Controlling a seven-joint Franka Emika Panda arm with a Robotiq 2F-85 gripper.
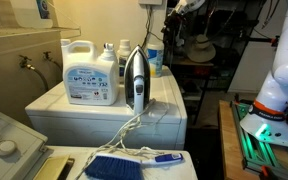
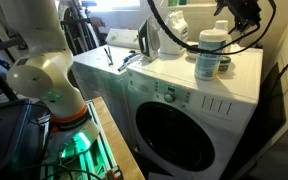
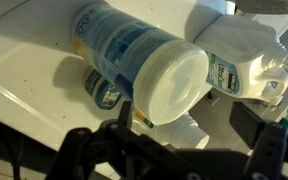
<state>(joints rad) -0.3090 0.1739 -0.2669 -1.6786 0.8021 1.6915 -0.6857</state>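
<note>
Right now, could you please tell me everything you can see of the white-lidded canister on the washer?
The canister is a plastic-looking cylinder with a closed white lid and blue-green label. It stands upright on the washer top near a corner, close beside a small jar; contact unclear. The open jaws hang above, not touching.

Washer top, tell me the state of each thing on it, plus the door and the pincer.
Lidded tub: upright, lid on.
Detergent jug: upright.
Iron: standing on its heel.
Washer door: shut.
Pincer: open, empty, above the lidded tub.
</note>
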